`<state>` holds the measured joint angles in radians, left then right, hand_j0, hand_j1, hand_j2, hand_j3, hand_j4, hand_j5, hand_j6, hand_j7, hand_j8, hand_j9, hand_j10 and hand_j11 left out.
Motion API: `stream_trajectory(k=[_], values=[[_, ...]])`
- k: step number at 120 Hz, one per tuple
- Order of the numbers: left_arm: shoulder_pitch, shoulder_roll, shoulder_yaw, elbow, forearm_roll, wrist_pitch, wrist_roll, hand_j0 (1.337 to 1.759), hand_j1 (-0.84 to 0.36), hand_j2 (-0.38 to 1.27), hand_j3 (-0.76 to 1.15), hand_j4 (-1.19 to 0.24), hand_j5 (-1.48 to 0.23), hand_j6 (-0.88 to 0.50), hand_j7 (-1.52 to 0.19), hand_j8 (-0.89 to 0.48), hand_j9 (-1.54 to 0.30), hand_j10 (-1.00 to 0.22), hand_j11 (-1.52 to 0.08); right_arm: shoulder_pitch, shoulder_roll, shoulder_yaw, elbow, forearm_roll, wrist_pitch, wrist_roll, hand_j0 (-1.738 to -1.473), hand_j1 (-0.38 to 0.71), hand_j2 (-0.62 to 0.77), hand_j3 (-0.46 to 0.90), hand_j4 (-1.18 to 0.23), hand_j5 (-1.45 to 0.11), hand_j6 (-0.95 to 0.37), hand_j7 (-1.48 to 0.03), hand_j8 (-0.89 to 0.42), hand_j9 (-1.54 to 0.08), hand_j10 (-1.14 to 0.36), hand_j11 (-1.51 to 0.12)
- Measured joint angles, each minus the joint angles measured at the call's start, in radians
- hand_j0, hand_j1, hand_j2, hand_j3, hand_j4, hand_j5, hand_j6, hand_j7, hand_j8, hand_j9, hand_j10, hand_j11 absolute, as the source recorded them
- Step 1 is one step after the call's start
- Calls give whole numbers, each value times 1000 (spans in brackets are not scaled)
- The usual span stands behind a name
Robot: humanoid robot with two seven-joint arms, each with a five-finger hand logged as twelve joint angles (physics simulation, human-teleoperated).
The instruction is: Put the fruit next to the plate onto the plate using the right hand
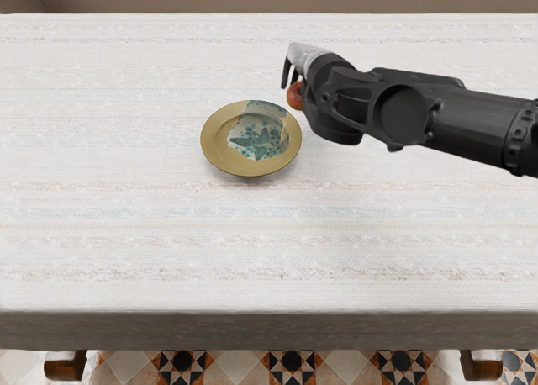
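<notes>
The right hand (301, 61) is seen at the far end of the dark right arm (454, 120), which is brought in from the right edge of the picture and stretched toward the middle of the table. The hand is held low over the table, directly above and partly in front of the fruit (293, 97). Much of the hand is hidden behind the bulky wrist, so it cannot be told whether it is spread, pressed together or closed on the fruit.

Only a small reddish-orange part of the fruit is shown, at the left side of the wrist. It is placed just beside the upper right rim of the plate (212, 133), outside it and not on it. Whether fruit and rim touch cannot be made out.

The plate is set flat near the middle of the table. A golden-brown rim is shown around a pale centre, which is marked with a blue-green pattern. Nothing is seen lying on it.

The table (126, 234) is covered in a pale, faintly striped surface. Below its near edge, a patterned tiled floor (286, 368) and brown wooden pieces (63, 366) are shown.
</notes>
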<state>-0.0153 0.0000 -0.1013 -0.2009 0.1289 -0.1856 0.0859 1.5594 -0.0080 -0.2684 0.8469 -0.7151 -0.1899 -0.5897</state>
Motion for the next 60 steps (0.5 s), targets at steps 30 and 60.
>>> stream_trajectory(k=[30, 60], values=[[0, 0, 0, 0, 0, 0, 0, 1658, 349, 0, 0, 0, 0, 0, 0, 0, 0, 0, 0, -1, 7, 39, 1, -7, -5, 0, -1658, 316, 465, 0, -723, -1000, -504, -965, -461, -992, -727, -992], [0, 0, 0, 0, 0, 0, 0, 1658, 349, 0, 0, 0, 0, 0, 0, 0, 0, 0, 0, -21, 8, 9, 7, -19, 21, 164, -1658, 294, 449, 1, -729, -1000, -522, -969, -480, -993, -732, -992]])
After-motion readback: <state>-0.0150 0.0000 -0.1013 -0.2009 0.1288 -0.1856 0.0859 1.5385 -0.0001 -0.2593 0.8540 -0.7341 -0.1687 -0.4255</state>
